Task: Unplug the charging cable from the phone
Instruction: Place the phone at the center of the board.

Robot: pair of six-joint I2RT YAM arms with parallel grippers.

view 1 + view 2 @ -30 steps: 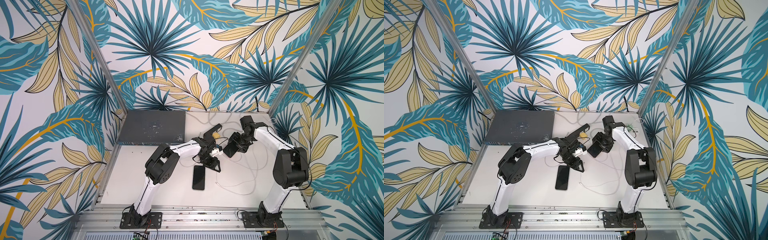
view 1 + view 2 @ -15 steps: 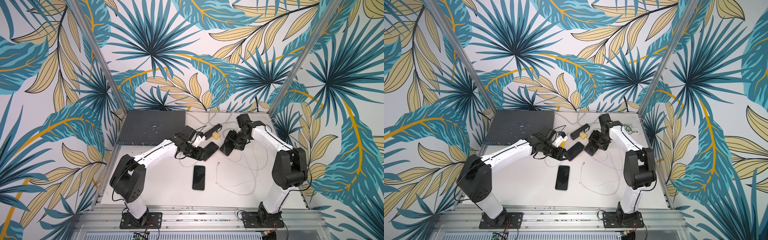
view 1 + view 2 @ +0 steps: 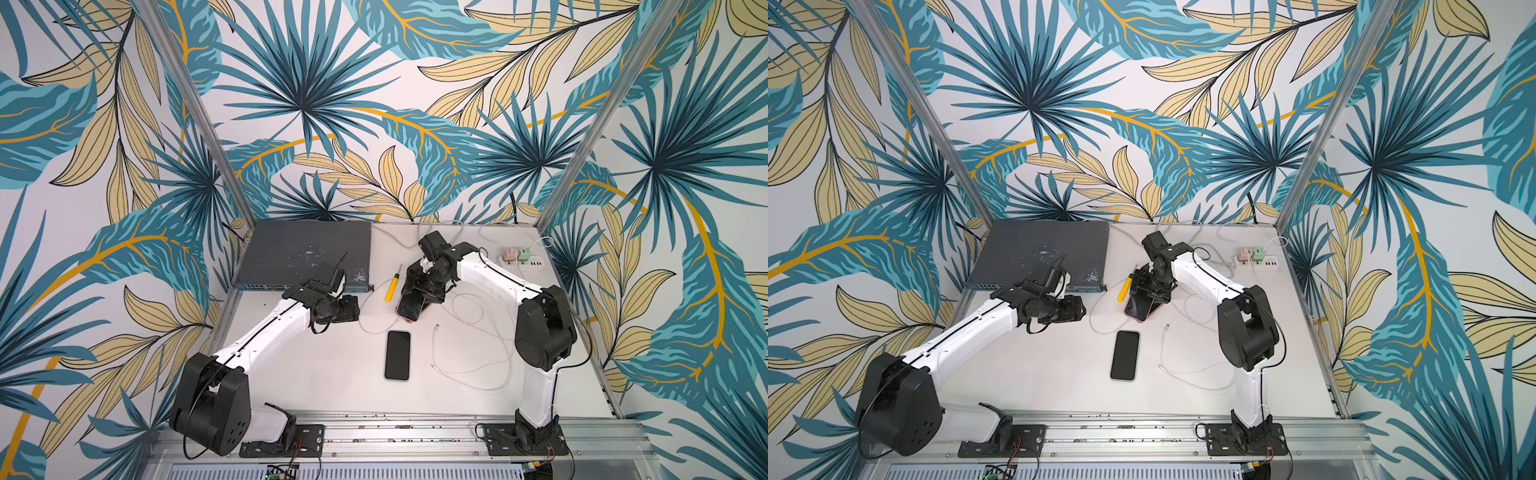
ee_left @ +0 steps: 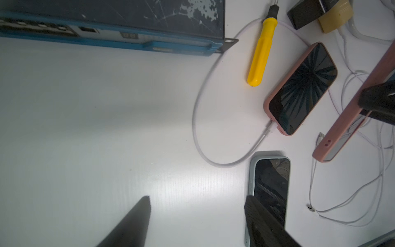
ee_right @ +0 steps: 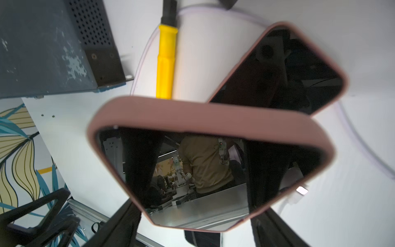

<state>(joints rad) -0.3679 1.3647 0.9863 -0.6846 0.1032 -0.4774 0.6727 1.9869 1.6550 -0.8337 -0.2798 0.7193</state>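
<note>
**A:** Left fingers [image 4: 136, 218]: state?

**B:** Spread apart with a wide gap and nothing between them. They hang over bare counter [image 4: 85, 128], left of centre, just on the near side of the grey network switch [image 3: 305, 253]. In the left wrist view one tip overlaps the dark phone [image 3: 397, 355]. Both top views show the two apart.

**A:** Right fingers [image 5: 275, 231]?

**B:** Clamped across the sides of the pink-cased phone [image 5: 213, 113]. Its screen is dark and it is held tilted at the far middle of the counter. The end with two small holes points down. I can't tell whether that end touches the counter.

**A:** And the cable?

**B:** A free plug [image 4: 320, 136] lies on the counter just beside that lower end, not in it. The white charging cable [image 3: 433, 347] lies in loose loops to the right of the dark phone, between it and the right arm.

**A:** Anything crowding the spot?

**B:** A second pink phone [image 4: 299, 89] lies flat, screen up, close by the held one. It has its own white lead [image 4: 193, 119] plugged in, and that lead loops out to the left around the yellow screwdriver [image 3: 392, 286]. The screwdriver lies between the switch and the two pink phones. The dark phone lies flat near centre, on the near side of them. A power strip [image 3: 530, 262] with plugs in it sits far right.
</note>
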